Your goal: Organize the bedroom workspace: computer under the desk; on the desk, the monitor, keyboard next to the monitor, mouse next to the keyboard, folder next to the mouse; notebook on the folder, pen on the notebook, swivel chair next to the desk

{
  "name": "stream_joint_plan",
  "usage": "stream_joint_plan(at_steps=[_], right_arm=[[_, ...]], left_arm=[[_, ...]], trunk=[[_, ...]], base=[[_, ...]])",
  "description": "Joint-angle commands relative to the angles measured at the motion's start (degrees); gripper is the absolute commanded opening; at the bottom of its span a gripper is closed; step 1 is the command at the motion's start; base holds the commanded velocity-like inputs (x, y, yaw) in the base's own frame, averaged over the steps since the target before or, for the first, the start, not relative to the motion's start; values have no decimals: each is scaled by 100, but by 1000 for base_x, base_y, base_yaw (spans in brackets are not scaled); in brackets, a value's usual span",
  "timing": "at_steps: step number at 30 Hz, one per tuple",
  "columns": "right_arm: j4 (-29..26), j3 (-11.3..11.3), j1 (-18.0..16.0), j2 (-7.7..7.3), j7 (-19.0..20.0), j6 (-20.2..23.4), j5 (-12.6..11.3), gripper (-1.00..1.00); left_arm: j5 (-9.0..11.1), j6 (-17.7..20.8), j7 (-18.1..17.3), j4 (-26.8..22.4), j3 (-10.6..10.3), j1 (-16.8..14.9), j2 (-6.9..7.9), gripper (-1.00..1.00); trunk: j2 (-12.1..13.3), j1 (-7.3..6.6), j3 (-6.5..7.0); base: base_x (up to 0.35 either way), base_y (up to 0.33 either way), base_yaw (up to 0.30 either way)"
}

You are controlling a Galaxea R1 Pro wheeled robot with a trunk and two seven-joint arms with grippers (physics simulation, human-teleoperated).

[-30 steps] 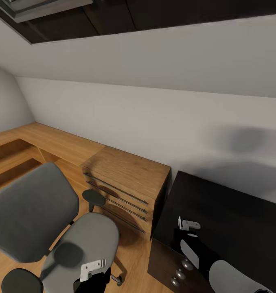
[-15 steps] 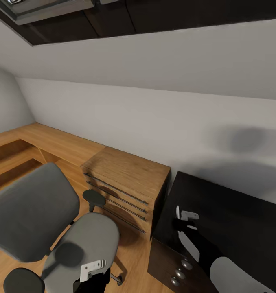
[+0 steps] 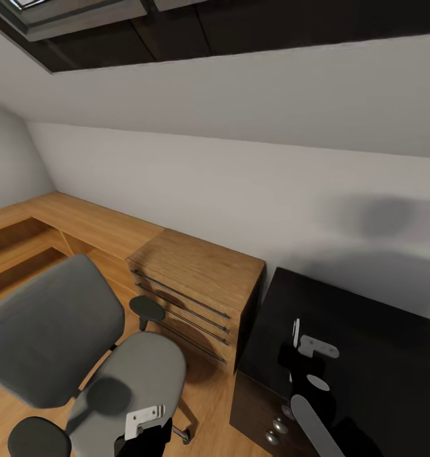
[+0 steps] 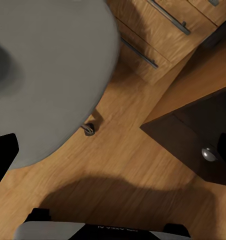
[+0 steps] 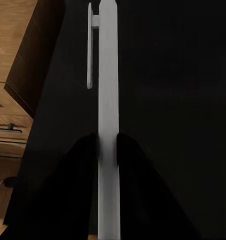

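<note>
Glossy black, the worktop fills the lower right of the head view, where the right pincer hovers above it, pinching a slim white pen. At lower left, the left pincer, its spread impossible to tell, hangs over the grey padded swivel chair.
</note>
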Motion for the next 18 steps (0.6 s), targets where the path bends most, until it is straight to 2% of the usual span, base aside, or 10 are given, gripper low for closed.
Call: stream_joint_plan(at_steps=[1,5,8,12,18], right_arm=[[-13,14,-6,-4,-36,31,-27,-100],[-21,13,-1,1,-47,21,-25,-100],[-24,-23,0,1,-56,-43,-20,-100],[-21,-54,2,-6,-68,-294,-23,-100],[-3,-61,-1,-5,-62,-380,-33,-100]], left_arm=[[59,20,50,-10,-8,-1,0,100],[57,17,45,-6,-9,-1,0,100],[56,19,46,-4,-10,-1,2,100],[56,17,51,-4,-10,-1,1,100],[56,20,51,51,-14,-1,0,100]], trunk=[[-10,3,-9],[-10,3,-9],[-10,3,-9],[-10,3,-9],[-10,3,-9]], base=[[0,0,0],[-3,0,0],[-198,0,-37],[-304,0,-209],[-332,0,-278]])
